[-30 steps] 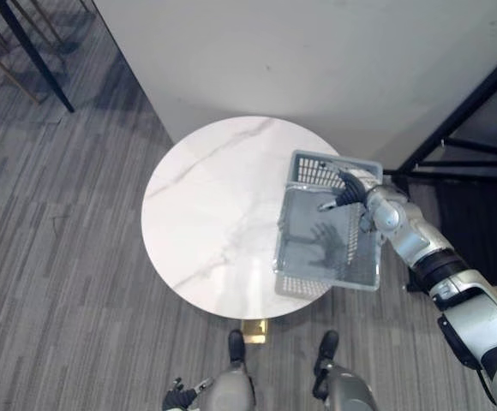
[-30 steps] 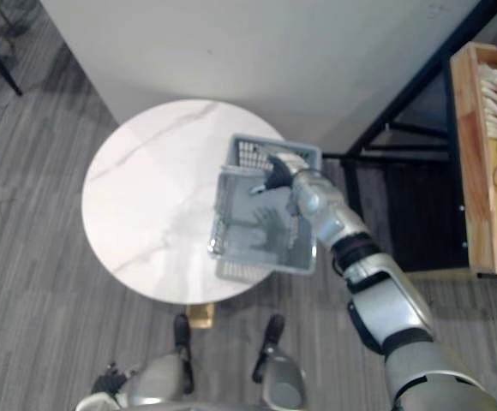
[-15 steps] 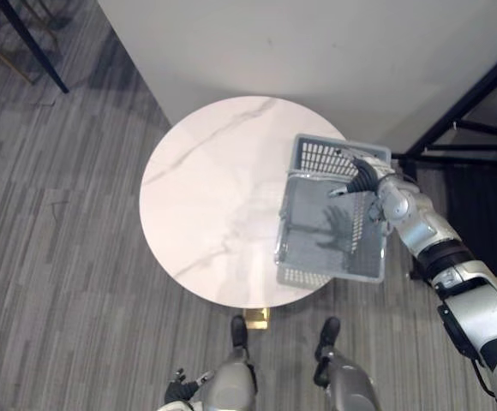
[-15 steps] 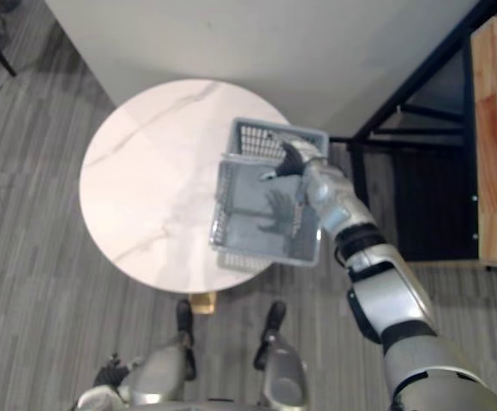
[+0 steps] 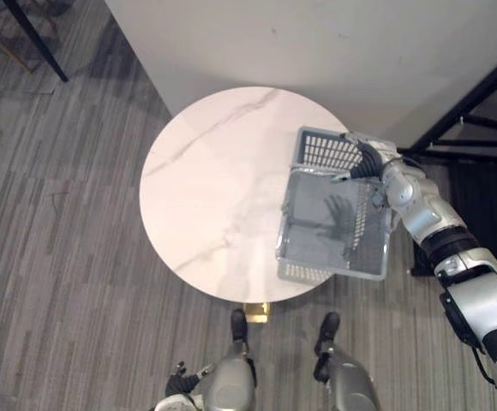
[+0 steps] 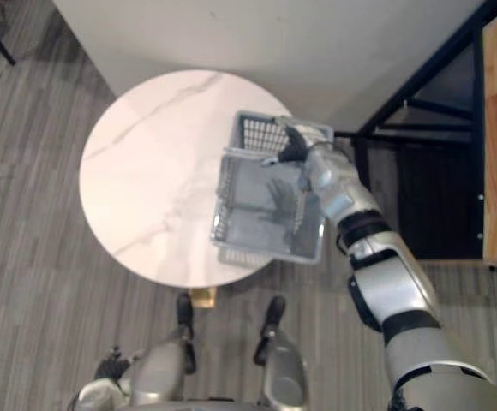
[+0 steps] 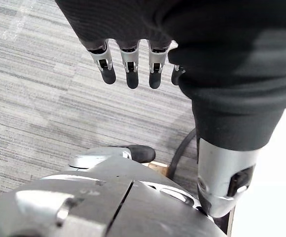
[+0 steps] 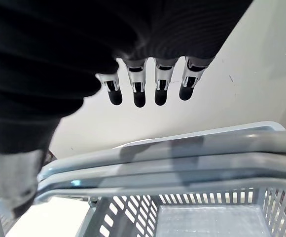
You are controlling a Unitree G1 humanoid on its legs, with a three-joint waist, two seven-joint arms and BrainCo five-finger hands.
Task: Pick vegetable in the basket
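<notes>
Basket [image 5: 326, 152] of grey slotted plastic sits right under the right hand [image 5: 367, 161], which rests at its far right corner. From there the basket stretches back toward the robot and to the hand's left. Its left part is over the round white marble worktop [image 5: 206, 197], while its near right corner juts out past the worktop's edge, above the grey carpet floor [image 5: 60, 257]. The basket looks skewed to the worktop's edge, and whether it rests flat or is partly raised cannot be told. In the right wrist view the fingers [image 8: 139, 86] are stretched out straight, released rather than clenched. They reach out above the two folded handles [image 8: 182, 158] that lie along the basket's rim, and the thumb points down at the left edge of the view. Below the handles the basket's slotted walls and pale floor show bare.

To the right of that hand stands a black metal frame [image 5: 463, 111], and further right the side of a wooden crate [image 6: 491, 154]. Its contents are too cut off to tell, so no vegetable can be placed with certainty. Beyond the hand rises a plain white wall [image 5: 317, 51].

The left hand [image 7: 131, 69] hangs low at the robot's side over the carpet, its fingers straight and loose, holding nothing.
</notes>
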